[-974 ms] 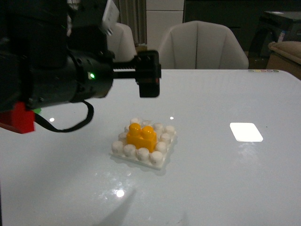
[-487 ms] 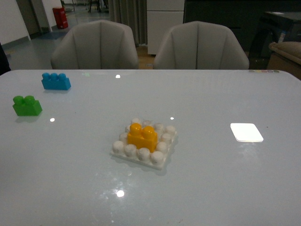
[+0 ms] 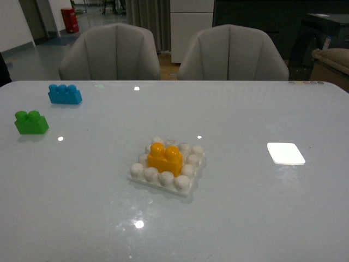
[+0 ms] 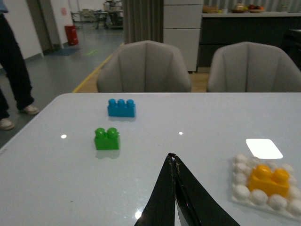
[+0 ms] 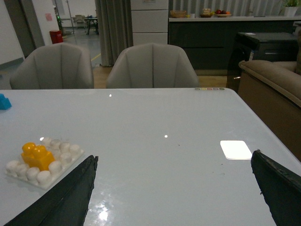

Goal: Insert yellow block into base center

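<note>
One table (image 3: 262, 218) carries all. Base (image 3: 180, 186) holds the block (image 3: 164, 158) on its centre studs, looks seated level. Left gripper (image 4: 175, 188) pinched together, empty; right gripper (image 5: 174, 188) spread wide. Keep both clear of base; just verify seating.

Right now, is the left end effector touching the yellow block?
Apart. The left wrist view shows the left end effector shut, with bare table between it and the yellow block on the base.
</note>
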Motion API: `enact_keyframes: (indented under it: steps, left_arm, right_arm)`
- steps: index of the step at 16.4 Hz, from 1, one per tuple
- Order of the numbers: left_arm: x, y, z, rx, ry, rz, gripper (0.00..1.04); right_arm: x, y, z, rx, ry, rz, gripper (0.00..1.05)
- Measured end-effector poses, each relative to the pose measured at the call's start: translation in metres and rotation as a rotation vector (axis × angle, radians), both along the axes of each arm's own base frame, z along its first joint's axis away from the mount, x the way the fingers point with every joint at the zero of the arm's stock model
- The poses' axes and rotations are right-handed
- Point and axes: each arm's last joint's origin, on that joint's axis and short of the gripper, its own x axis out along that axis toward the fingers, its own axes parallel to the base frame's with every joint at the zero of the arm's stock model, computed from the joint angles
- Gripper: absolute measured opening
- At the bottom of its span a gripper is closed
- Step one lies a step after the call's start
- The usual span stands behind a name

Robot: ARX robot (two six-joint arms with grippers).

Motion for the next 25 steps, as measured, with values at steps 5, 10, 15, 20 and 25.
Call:
enact_keyframes:
  steps: [5, 10, 15, 20, 25]
  left_arm:
    - [-0.017, -0.001, -0.01, 0.0, 0.003, -0.008, 0.02]
    - [-0.028, -0.001, -0.019, 0.0, -0.026, -0.009, 0.02]
    - [-0.037, -0.001, -0.019, 0.0, -0.018, -0.008, 0.02]
    - [-0.045, -0.001, -0.02, 0.0, -0.013, -0.009, 0.02]
    - [-0.055, -0.001, -0.025, 0.0, 0.026, -0.008, 0.02]
  right_arm:
    - [0.0, 0.0, 0.0, 0.0, 0.0, 0.0, 0.98]
    - [0.0, 0.0, 0.0, 0.0, 0.0, 0.0, 0.98]
    - [0.0, 0.0, 0.0, 0.0, 0.0, 0.0, 0.98]
    - [0.0, 0.0, 0.0, 0.0, 0.0, 0.0, 0.98]
    - [0.0, 0.0, 0.0, 0.0, 0.0, 0.0, 0.98]
